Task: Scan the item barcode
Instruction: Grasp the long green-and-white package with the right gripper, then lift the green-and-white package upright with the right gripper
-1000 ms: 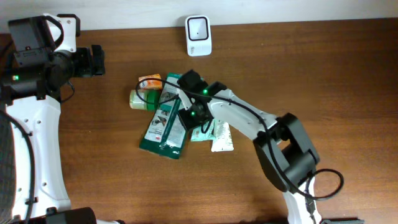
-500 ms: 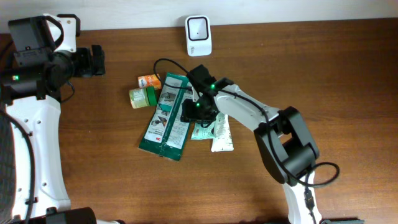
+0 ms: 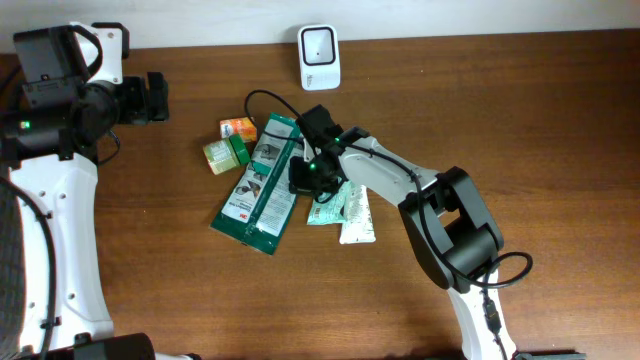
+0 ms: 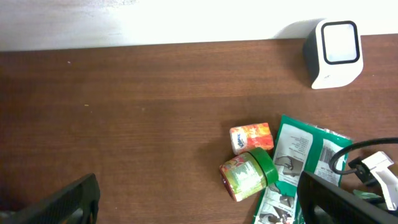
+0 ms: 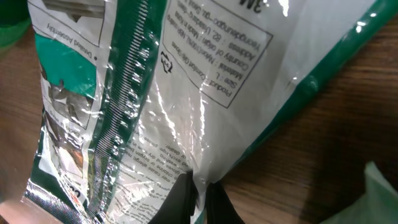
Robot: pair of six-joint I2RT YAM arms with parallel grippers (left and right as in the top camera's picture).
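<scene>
Since a second ago the green packet (image 3: 255, 185) has swung round, its near end sliding left, and the right gripper (image 3: 304, 174) has settled on its right edge. The jaws are pressed together, pinching the film there. The left gripper (image 3: 150, 97) hangs spread wide at far left, holding nothing. The packet lies flat mid-table, just near of the white scanner (image 3: 319, 57). I judge this the pickup step. Next I must lift it and turn its barcode toward the scanner.

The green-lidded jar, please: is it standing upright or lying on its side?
On its side: the jar shows its label lengthwise, lid facing sideways.
</scene>
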